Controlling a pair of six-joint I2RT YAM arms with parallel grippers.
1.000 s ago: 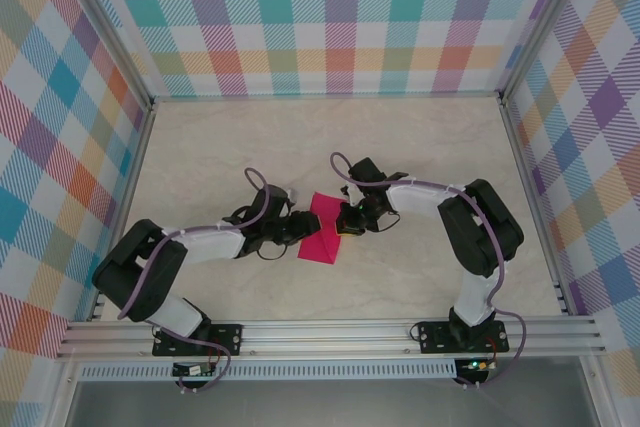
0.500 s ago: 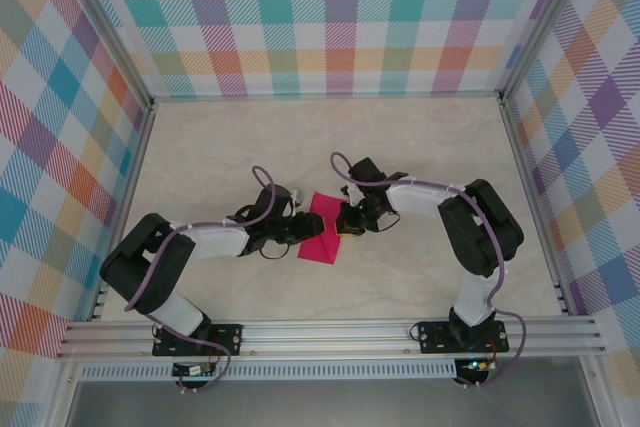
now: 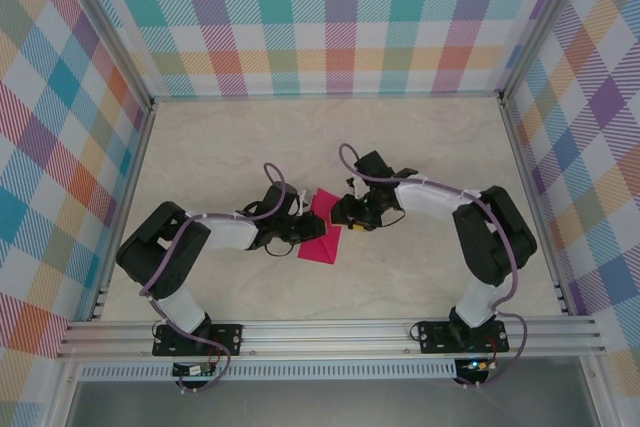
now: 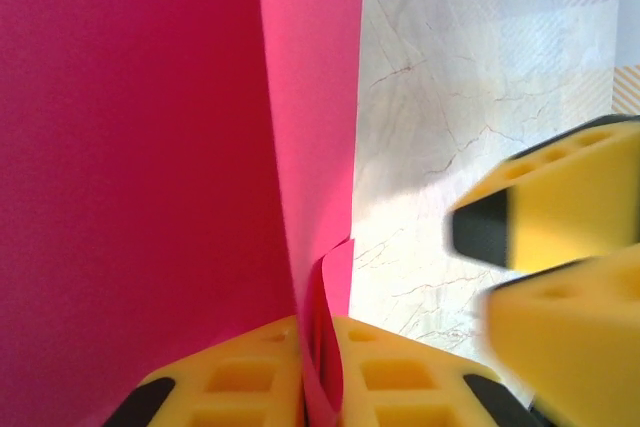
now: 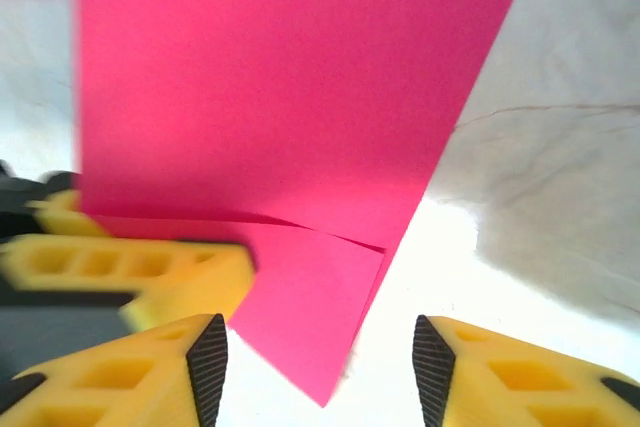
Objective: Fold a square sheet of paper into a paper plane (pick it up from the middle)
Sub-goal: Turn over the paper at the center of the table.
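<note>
On the desk (image 3: 430, 147), the left tool (image 4: 318, 389) pinches an edge of the square sheet of paper (image 5: 290, 97); the right tool (image 5: 320, 362) gapes open. Light, limp, crease-prone: probably best held near folds.

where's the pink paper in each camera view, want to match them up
top external: the paper is mid-table, between the two claws.
left wrist: the paper covers the left half, its edge pinched in the left claw at the bottom.
right wrist: the paper spans the top and centre, one corner pointing down toward the open right claw.
shared landmark: the left claw, at the paper's left edge from above and at far left in the right wrist view.
</note>
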